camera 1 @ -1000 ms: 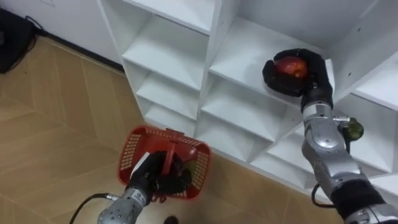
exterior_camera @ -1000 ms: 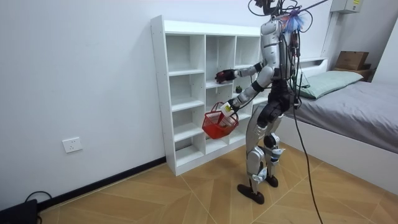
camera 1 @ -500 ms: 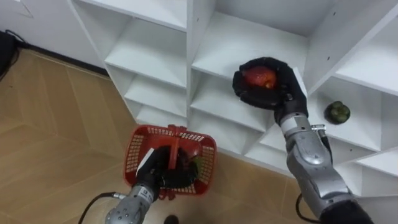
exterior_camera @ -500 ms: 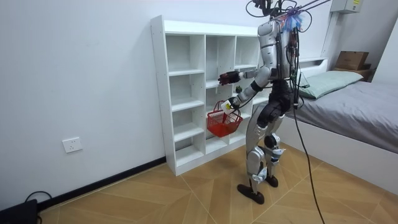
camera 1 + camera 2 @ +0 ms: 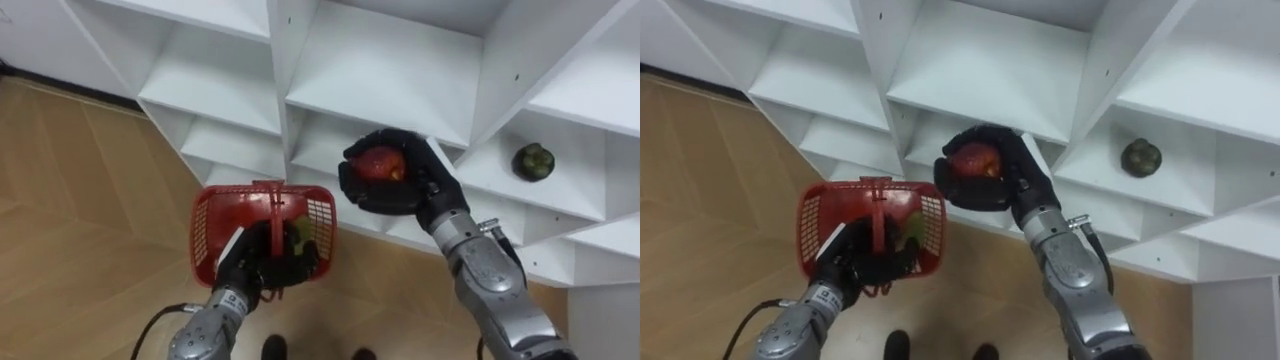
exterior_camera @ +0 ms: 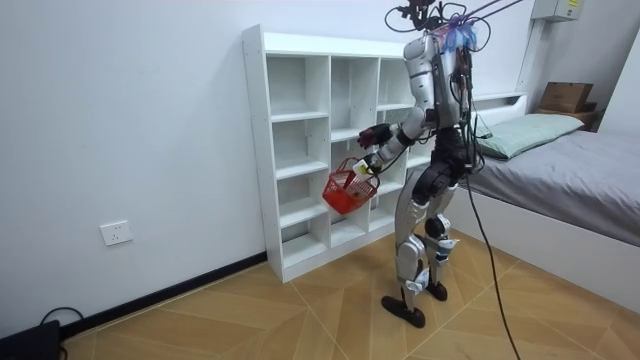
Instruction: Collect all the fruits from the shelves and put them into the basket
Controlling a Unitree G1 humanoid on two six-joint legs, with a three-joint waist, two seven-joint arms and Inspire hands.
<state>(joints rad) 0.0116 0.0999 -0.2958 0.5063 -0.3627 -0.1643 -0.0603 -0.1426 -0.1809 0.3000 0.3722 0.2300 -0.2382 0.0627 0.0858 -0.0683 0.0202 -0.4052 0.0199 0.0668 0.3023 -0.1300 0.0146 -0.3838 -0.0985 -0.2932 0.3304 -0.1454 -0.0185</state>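
My right hand (image 5: 400, 185) (image 5: 995, 170) is shut on a red apple (image 5: 381, 163) (image 5: 973, 160), held clear of the white closet (image 5: 390, 70) and just right of the basket. My left hand (image 5: 262, 262) (image 5: 862, 262) grips the handle of a red mesh basket (image 5: 215, 215) (image 5: 820, 215), which hangs below the shelves with something green and yellow inside. A dark green fruit (image 5: 533, 161) (image 5: 1141, 157) rests in a cubby to the right. In the room view I stand facing the closet (image 6: 300, 150), basket (image 6: 345, 187) raised at waist height.
Wooden floor (image 5: 70, 200) spreads out to the left below the closet. A bed (image 6: 560, 165) stands at the room view's right, close behind me. A wall socket (image 6: 116, 233) sits low on the wall at the room view's left.
My right hand has drawn the apple out of the shelf and down-left toward the basket. The basket has been lifted and tilted a little toward it.
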